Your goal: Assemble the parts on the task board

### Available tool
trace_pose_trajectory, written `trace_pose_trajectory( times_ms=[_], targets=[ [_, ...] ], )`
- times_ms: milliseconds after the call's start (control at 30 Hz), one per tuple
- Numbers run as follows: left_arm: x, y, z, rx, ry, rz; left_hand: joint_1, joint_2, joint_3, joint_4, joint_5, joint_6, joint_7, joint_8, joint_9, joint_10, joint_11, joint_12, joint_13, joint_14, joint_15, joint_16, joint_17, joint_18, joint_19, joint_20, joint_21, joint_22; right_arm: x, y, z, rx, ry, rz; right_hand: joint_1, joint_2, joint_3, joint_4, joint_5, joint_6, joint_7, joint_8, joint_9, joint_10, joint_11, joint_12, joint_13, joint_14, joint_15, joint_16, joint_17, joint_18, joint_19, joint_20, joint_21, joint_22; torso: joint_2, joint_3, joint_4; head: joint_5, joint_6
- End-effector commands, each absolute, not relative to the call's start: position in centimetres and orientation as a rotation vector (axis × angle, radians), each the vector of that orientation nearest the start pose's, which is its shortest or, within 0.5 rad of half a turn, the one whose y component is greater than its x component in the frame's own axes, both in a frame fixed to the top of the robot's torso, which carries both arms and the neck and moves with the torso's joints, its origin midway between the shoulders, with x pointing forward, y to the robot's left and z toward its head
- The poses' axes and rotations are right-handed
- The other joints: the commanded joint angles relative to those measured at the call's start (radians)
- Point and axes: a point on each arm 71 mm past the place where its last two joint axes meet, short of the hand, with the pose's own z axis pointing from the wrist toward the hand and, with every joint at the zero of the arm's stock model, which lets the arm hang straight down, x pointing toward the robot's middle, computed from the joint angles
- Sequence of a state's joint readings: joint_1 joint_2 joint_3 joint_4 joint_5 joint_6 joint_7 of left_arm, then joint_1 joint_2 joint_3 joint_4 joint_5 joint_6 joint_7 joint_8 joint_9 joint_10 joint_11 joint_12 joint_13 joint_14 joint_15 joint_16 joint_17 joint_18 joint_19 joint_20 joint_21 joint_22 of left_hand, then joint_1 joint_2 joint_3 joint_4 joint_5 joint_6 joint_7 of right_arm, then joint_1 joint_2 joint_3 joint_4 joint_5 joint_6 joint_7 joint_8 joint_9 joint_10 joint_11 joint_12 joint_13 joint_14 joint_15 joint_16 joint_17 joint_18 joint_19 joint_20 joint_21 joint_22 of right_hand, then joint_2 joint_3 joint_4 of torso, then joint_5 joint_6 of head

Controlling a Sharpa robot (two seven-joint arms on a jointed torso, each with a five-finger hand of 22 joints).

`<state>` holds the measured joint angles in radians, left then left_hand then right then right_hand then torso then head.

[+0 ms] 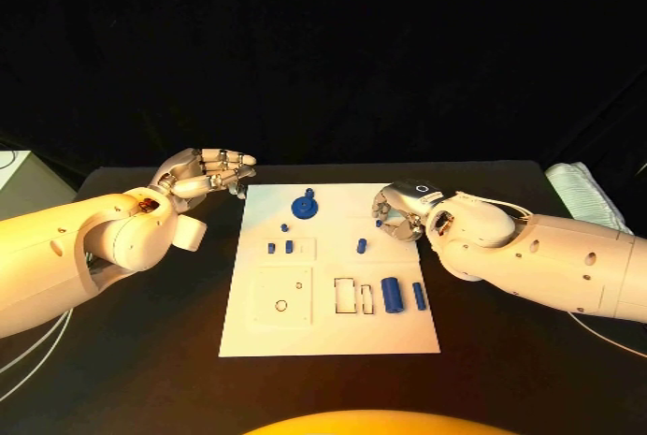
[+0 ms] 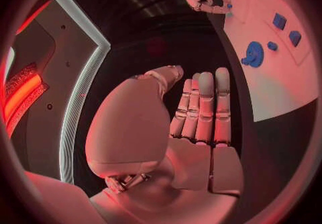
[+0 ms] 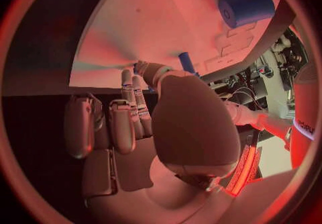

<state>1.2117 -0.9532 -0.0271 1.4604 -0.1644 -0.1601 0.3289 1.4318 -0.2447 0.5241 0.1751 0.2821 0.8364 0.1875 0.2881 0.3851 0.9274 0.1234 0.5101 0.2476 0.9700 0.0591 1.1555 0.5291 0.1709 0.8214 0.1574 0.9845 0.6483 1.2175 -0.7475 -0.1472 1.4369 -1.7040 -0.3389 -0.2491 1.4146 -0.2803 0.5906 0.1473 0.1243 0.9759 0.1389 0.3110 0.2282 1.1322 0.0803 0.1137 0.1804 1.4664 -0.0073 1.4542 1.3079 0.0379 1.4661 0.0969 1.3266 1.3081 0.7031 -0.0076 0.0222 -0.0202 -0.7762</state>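
You see the white task board [image 1: 330,304] mid-desk with its blue parts [image 1: 391,294] lying on it, the left hand [image 1: 205,178] hovering off its far left corner, fingers [image 2: 204,107] straight, together and empty, and the right hand [image 1: 402,213] over its right edge, fingers curled at a small blue part.

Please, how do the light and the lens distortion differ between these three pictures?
Head view: warm yellow light on the task board, straight edges, black surroundings. Left wrist view: red light, the board's edge bends. Right wrist view: red light too, the right robot hand casts a shadow on the board.
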Motion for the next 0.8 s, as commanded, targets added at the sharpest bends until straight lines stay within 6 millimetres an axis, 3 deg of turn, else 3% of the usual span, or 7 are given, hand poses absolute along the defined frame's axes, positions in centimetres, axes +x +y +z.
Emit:
trace_pose_trajectory(
  times_ms=[33,367,800],
  targets=[
    [49.66,27.4,-17.02,-0.975,1.491,-1.488,0.004,0.004,-0.005,-0.002,0.004,-0.007,0.004,0.006,-0.002,0.001,0.003,-0.005,-0.002,-0.008,0.0,-0.008,-0.002,0.013,0.001,0.003,-0.007,-0.002,49.1,-18.07,-21.67,-0.377,1.635,0.367,-0.01,-0.002,0.003,-0.003,0.006,0.006,0.002,-0.005,0.001,0.005,0.0,-0.004,-0.002,0.049,0.008,-0.004,0.041,0.017,0.013,-0.003,-0.004,0.114,0.0,0.001,-0.0007,0.001,-0.001],
    [49.7,27.52,-17.09,-0.983,1.496,-1.476,0.005,0.004,-0.006,-0.003,0.003,-0.007,0.005,0.006,-0.002,0.0,0.003,-0.005,-0.003,-0.008,0.0,-0.01,-0.003,0.013,0.002,0.003,-0.008,-0.003,49.04,-17.85,-21.89,-0.376,1.64,0.378,-0.017,0.0,0.007,-0.006,0.003,0.012,0.002,-0.004,0.003,0.016,0.0,-0.006,-0.009,0.05,0.009,-0.005,0.041,0.017,0.014,-0.003,-0.003,0.114,-0.001,0.0006,-0.0003,0.001,-0.004],
    [49.76,27.59,-17.16,-0.989,1.499,-1.467,0.01,0.008,-0.006,-0.007,0.003,-0.008,0.006,0.007,-0.003,0.0,0.004,-0.006,-0.005,-0.006,0.001,-0.014,-0.005,0.013,0.005,0.003,-0.011,-0.006,48.77,-17.17,-22.39,-0.348,1.683,0.431,-0.036,0.031,0.031,-0.027,-0.011,0.063,-0.013,0.017,0.023,0.087,-0.012,-0.013,-0.031,0.052,0.0,-0.008,0.037,0.014,0.022,-0.012,0.007,0.122,-0.001,-0.0008,-0.0003,0.002,-0.008]
  ],
)
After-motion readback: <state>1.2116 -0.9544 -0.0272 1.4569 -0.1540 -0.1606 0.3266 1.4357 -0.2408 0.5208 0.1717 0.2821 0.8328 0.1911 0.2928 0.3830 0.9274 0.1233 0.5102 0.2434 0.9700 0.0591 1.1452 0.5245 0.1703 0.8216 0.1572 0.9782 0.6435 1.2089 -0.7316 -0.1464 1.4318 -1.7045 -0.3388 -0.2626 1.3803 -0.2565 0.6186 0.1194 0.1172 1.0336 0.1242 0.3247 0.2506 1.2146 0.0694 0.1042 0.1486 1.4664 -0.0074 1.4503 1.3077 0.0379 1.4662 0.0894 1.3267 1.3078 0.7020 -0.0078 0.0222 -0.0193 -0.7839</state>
